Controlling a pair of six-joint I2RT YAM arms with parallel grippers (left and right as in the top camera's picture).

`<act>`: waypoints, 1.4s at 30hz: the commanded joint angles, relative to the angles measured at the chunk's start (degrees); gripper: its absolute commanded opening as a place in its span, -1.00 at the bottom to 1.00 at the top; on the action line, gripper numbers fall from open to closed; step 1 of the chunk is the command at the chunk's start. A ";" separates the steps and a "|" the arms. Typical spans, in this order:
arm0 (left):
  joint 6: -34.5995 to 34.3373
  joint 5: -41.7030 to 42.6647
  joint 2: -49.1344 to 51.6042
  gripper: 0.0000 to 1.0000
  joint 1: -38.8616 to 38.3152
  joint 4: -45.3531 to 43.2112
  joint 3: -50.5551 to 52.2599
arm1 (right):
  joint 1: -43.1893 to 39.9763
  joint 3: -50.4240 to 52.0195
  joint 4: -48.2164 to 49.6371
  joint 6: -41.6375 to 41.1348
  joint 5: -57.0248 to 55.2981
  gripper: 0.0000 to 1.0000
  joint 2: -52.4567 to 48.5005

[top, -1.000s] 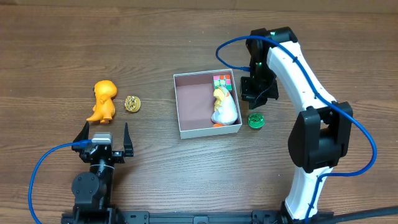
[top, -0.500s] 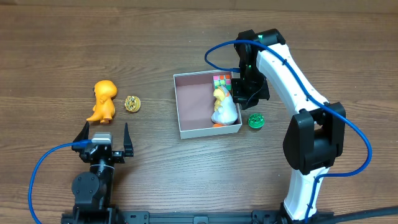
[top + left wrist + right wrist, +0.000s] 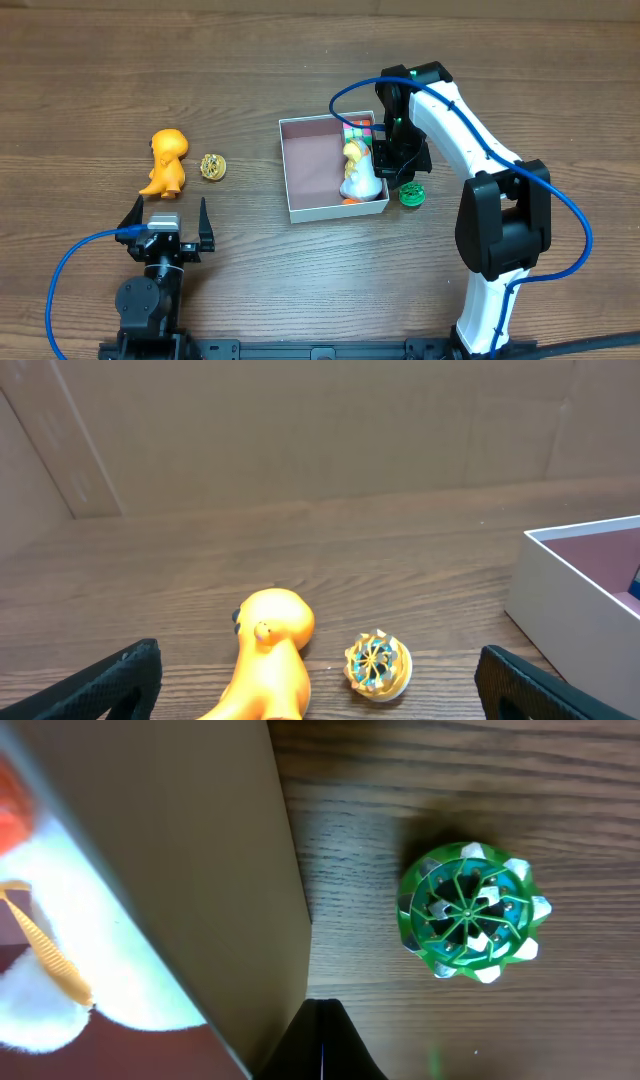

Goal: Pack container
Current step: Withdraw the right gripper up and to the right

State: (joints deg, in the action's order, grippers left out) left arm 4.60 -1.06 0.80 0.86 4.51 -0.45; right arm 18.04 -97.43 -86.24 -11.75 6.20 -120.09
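The shallow white-walled square container (image 3: 310, 170) sits mid-table holding 2 toys (image 3: 360, 178). The right gripper (image 3: 320, 1042) hangs pinched closed, apparently empty, over its right wall beside a green faceted spinning top (image 3: 468, 912). The left gripper (image 3: 168, 215) rests fully spread, empty.

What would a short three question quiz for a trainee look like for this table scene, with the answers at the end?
1. True or false: the green disc lies inside the container.
2. Which one stands open? A) left pincer B) right pincer C) both
3. Fill in: ___ toys lie on the table to the left of the container.

Key:
1. False. It lies on the table just outside the right wall.
2. A. The right one is shut.
3. Two: the orange dinosaur and the gold disc.
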 commanded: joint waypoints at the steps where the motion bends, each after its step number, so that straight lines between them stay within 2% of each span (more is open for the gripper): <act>1: -0.35 0.85 -0.15 1.00 0.35 -0.13 0.17 | -0.15 0.09 0.20 -0.24 2.93 -0.92 0.15; 13: -0.35 0.85 -0.15 1.00 0.35 -0.13 0.17 | -0.15 0.09 2.05 -0.31 8.31 -0.92 0.15; 28: -0.35 0.85 -0.15 1.00 0.35 -0.11 0.17 | -0.50 -0.04 3.87 -1.79 7.78 -0.92 0.15; 36: -0.35 0.85 -0.15 1.00 0.35 -0.13 0.17 | -6.60 -5.35 1.79 -1.95 6.43 -0.92 0.17; 40: -0.35 0.85 -0.15 1.00 0.35 -0.11 0.17 | -10.95 -11.32 -1.99 -1.75 4.37 -0.68 0.17; 42: -0.35 0.85 -0.15 1.00 0.35 -0.13 0.17 | -12.72 -15.10 -5.20 -1.73 2.71 -0.31 0.17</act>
State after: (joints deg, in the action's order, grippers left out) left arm 4.60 -1.06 0.80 0.86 4.54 -0.45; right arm 7.77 -106.48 -88.82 -13.37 11.94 -120.09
